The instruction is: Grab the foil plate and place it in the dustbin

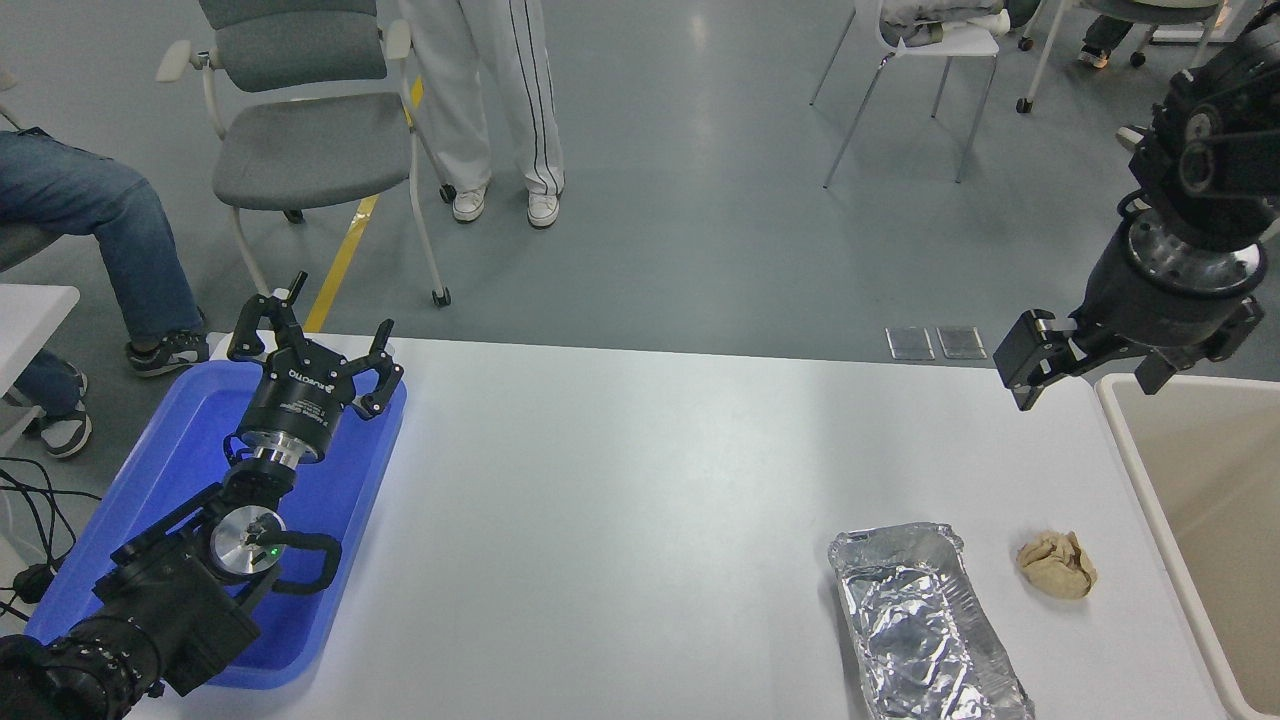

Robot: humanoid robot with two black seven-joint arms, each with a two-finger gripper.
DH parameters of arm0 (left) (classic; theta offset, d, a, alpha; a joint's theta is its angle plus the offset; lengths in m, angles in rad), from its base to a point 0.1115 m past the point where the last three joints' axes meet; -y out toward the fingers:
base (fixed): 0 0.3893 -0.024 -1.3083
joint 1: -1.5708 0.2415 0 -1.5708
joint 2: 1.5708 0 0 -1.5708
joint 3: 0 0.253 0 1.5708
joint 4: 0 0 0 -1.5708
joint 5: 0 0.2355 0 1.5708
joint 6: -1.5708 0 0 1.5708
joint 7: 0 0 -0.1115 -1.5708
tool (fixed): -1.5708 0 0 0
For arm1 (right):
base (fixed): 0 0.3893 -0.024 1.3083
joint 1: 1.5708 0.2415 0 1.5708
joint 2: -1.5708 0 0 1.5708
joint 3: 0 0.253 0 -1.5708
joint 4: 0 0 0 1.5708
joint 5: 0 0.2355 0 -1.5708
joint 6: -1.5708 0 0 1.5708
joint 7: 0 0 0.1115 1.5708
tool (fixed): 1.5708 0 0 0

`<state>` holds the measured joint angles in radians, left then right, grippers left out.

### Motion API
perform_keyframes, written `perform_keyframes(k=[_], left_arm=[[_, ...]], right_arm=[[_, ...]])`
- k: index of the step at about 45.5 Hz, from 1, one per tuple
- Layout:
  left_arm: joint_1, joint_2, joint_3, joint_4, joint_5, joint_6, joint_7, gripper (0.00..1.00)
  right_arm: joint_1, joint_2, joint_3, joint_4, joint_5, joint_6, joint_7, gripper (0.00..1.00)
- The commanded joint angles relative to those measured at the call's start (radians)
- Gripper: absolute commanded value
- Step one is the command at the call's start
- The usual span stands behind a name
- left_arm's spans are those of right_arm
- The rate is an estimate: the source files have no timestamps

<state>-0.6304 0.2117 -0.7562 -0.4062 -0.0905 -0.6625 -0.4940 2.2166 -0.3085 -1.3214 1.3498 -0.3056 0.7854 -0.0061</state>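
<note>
My right end effector [1040,365] hangs in the air above the far right corner of the tabletop [640,500], near the dustbin's far rim. It carries nothing, and from this angle I see both blocky fingers, standing wide apart. The arm behind it comes in from the right edge, high over the dustbin [1215,530].

The foil plate [925,630] lies flat on the near right part of the tabletop, well apart from the right end effector and nearer to me. Its long side runs away from me at a slight slant, and its near end runs out of view at the bottom edge. Just to its right, not touching it, sits a crumpled paper ball [1057,564], between the plate and the dustbin. The dustbin stands against the tabletop's right side, and I see only plain beige inside it.

My left end effector [315,345] is parked at the lower left above a blue tray [180,470], fingers spread wide and holding nothing.

Beyond the tabletop's far side, a person [490,100] in white trousers stands beside a grey chair [300,130], and another person in jeans [90,220] sits at the left edge.
</note>
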Motion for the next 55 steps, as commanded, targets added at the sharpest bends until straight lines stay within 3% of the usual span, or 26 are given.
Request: perform_keyframes(k=[1,30,46,55], left_arm=[[0.0,0.0,0.0,0.001,0.0,0.0,0.0,1.0],[-0.002,0.0,0.002,0.0,0.0,0.0,0.0,1.0],[-0.002,0.0,0.002,0.0,0.0,-0.002,0.0,1.0],[0.0,0.0,0.002,0.0,0.0,0.0,0.0,1.0]], right_arm=[[-0.008,-0.001,0.016,-0.001,0.0,0.0,0.0,1.0],[-0.187,-0.024,0.057,-0.001,-0.007,0.0,-0.002,1.0],[-0.328,-0.032,0.198,0.0,-0.075,-0.081,-0.005,1.0],[-0.416,-0.024,0.24,0.0,-0.152,-0.233,-0.008,0.98]])
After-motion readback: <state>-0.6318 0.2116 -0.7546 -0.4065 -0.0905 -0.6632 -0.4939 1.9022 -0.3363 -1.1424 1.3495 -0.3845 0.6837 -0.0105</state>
